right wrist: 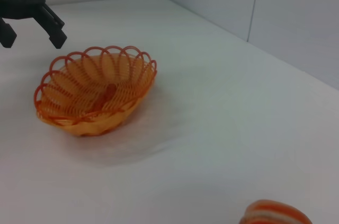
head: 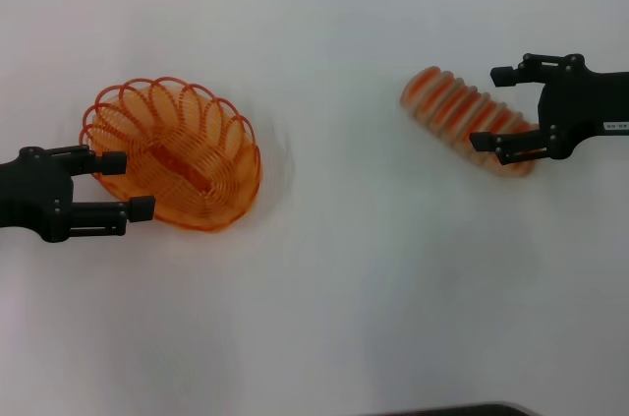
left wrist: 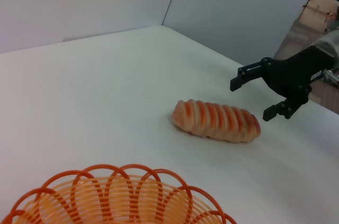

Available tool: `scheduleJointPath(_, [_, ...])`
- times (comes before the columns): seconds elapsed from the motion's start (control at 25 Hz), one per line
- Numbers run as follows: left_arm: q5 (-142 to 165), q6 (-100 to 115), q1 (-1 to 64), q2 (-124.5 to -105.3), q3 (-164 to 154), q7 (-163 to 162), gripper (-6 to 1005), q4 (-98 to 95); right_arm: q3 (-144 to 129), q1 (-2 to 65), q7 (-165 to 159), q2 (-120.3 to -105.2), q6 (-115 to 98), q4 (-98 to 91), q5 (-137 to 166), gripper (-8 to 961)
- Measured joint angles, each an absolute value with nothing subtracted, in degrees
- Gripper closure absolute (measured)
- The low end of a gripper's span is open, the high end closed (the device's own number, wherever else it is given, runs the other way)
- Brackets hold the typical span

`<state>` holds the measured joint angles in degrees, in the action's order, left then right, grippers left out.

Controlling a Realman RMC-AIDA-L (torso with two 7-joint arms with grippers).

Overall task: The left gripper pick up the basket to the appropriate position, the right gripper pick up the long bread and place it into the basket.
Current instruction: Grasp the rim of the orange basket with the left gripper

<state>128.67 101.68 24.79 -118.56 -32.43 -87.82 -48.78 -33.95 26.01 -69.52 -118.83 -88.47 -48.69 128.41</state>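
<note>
**Both claws open and still, nothing lifted yet**

Nearest the robot, the left gripper (head: 125, 185) hangs wide open at the basket's (head: 177, 155) near edge, its two prongs bracketing the rim and gripping nothing. The basket sits on the white table (head: 344, 288) just beyond those fingertips, tilted a touch, and empty. Farther out, the right gripper (head: 496, 106) is spread just as wide, straddling the closest end of the long bread (head: 462, 113), which lies stripes-up and stretches away from the claw toward the basket. Neither claw has closed. By this look every step remains: seize and position the basket, grasp the loaf, carry it across, drop it in.
</note>
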Motion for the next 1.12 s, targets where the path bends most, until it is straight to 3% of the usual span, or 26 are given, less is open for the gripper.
scheduleJointPath(0.56, [128.64,100.64,26.50,-118.56,-28.22,-93.46,167,-48.78,-33.61,26.13,-69.80,-118.82,-88.21,-48.60,128.32,23])
scheduleJointPath(1.12, [130.45,90.64,33.80,-116.27,-33.54,-117.05,166,-53.48,-34.10,27.42,-72.51,-117.96,-87.63,-48.65,128.49,24])
